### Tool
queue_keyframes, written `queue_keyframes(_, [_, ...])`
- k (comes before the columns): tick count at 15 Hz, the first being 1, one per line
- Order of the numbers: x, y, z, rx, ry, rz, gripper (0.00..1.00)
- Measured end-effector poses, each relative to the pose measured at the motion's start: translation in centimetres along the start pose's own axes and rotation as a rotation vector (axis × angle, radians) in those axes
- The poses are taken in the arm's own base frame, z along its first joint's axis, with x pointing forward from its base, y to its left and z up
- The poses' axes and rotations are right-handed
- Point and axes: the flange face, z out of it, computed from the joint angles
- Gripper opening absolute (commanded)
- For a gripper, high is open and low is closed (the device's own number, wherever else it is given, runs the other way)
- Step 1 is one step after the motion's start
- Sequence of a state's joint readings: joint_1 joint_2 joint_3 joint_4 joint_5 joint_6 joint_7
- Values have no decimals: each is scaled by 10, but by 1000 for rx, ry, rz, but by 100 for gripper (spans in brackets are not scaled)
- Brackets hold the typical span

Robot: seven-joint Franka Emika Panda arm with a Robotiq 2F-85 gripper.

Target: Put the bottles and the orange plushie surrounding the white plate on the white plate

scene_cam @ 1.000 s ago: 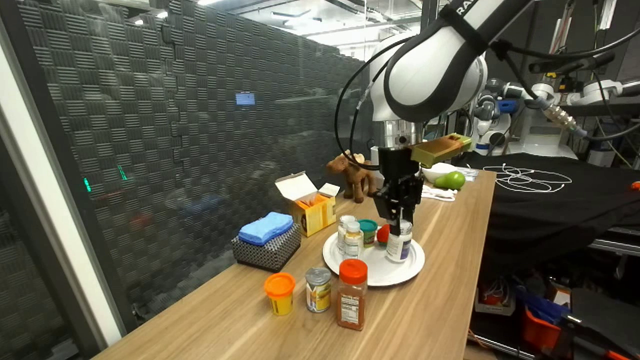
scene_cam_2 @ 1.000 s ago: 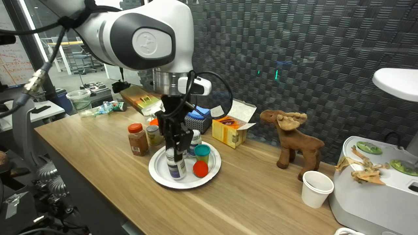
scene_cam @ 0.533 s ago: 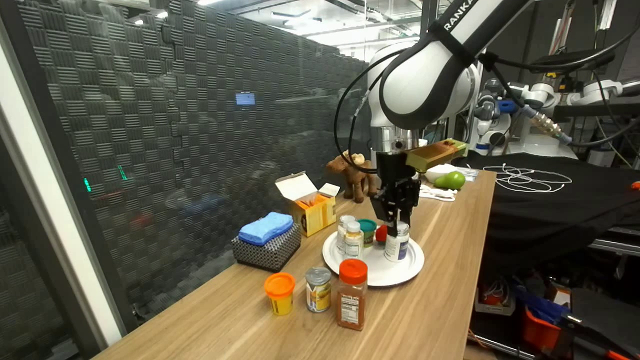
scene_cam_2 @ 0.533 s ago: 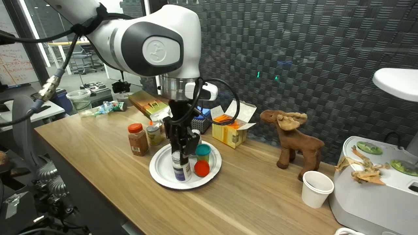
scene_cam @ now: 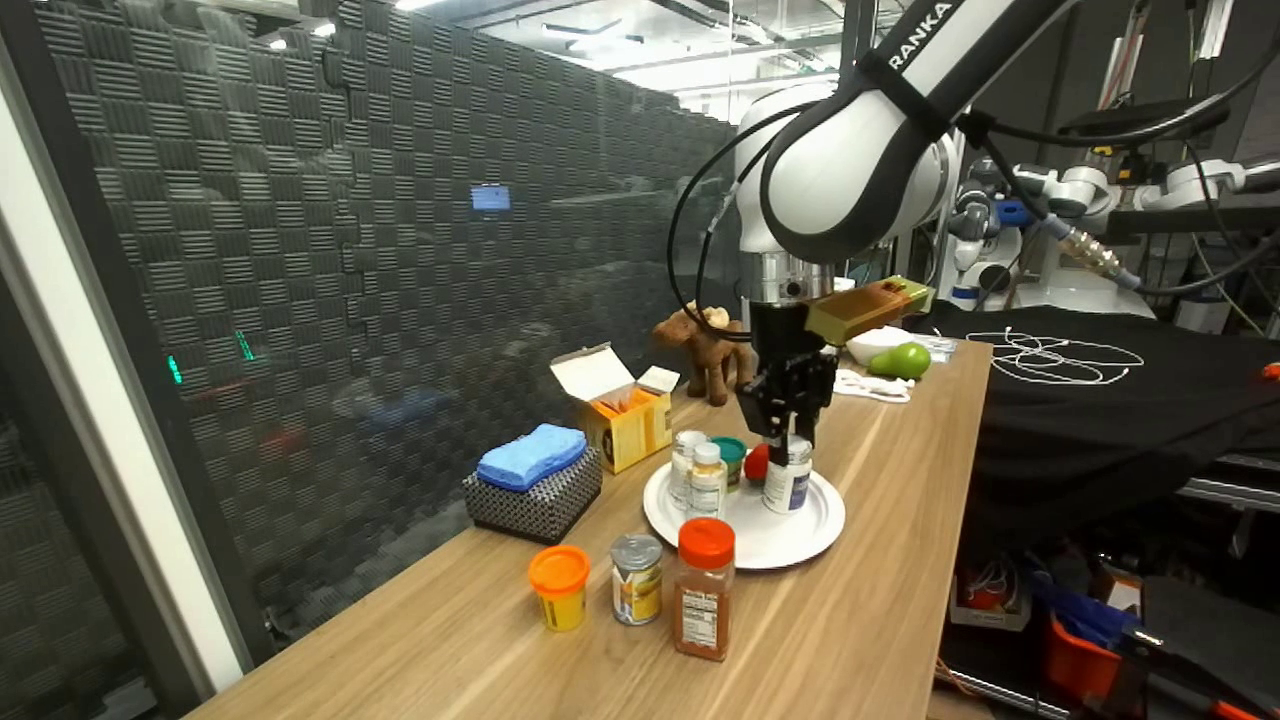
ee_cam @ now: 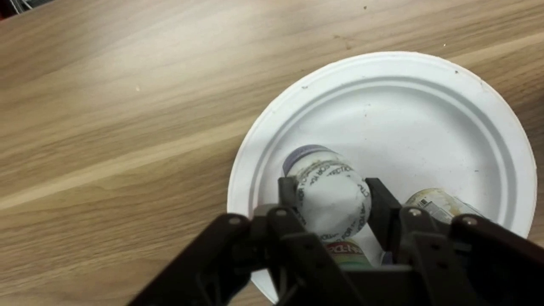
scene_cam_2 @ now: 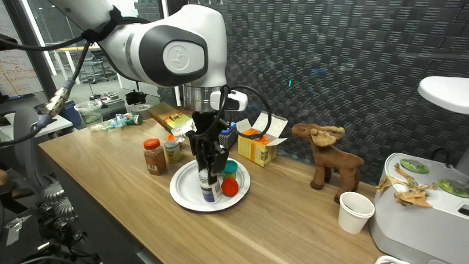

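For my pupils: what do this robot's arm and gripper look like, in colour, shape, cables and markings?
The arm is rounded and white, with dark grey panels, an embossed badge and lettering ending in "ANKA" beside a black strap. A silver collar sits above the black, angular gripper, which has two dark fingers. Black cables loop alongside, one bearing a metallic connector.

From here I see the white plate (scene_cam: 757, 543) flat; in an exterior view a purple-banded white bottle (scene_cam: 787, 490) is upright within its rim at right, a white-lidded bottle (scene_cam: 681, 480) and a yellowish bottle (scene_cam: 707, 490) stand close together at left, and a red-capped bottle (scene_cam: 704, 600) stands beyond the plate's near edge
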State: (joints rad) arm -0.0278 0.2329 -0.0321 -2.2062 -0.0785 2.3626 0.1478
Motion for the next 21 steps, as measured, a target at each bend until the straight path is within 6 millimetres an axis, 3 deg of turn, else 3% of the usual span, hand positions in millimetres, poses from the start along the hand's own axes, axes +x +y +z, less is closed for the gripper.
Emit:
queue_keyframes(1, [0,0,0,-3,1,1,21])
queue_keyframes(2, [0,0,0,-8,1,0,56])
queue_keyframes(3, [0,0,0,-11,1,-3,71])
queue_keyframes(7, [-1,0,4,-22,-9,-13,98])
queue_keyframes(10, [-1,-6,-5,-24,8,-15,100])
queue_keyframes(13, [-5,-25,-34,-19,61,-11,100])
queue_keyframes(17, [-20,-67,-76,2,136,0,100])
queue_keyframes(21, [-40,-117,-89,10,156,-106,100])
